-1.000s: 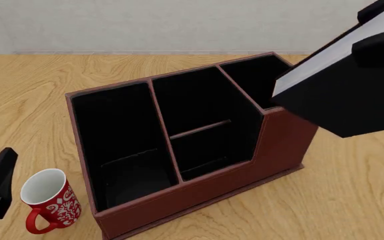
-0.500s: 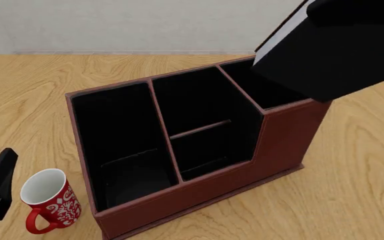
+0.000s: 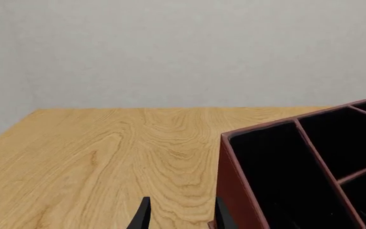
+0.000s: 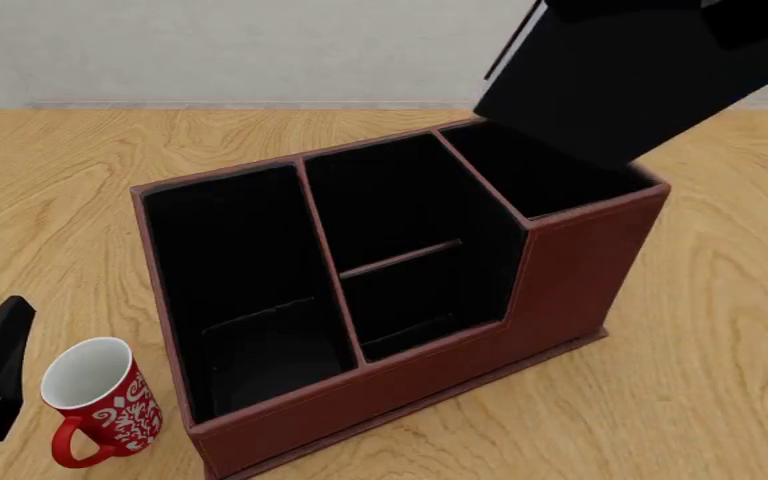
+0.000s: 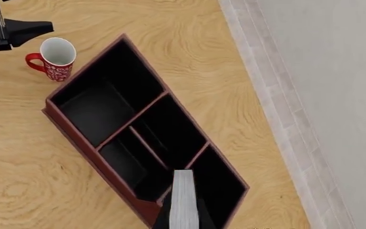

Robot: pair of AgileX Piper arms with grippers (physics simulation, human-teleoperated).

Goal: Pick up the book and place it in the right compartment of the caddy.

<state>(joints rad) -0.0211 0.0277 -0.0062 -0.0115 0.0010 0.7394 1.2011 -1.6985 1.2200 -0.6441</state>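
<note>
The right gripper (image 4: pixel 724 15) is gripping the book (image 4: pixel 624 85) tight and holding it tilted in the air, right above the right compartment (image 4: pixel 544 175) of the caddy (image 4: pixel 411 390). The left gripper (image 3: pixel 177 217) is sitting low beside the red mug (image 4: pixel 104 405), fingers apart, holding nothing.

Black book (image 4: pixel 624 80) tilted above caddy's (image 4: pixel 571 290) tall right compartment (image 4: pixel 544 175)

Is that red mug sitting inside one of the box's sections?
No, the red mug stands on the wooden table, outside the caddy, near its wide low-fronted end.
</note>
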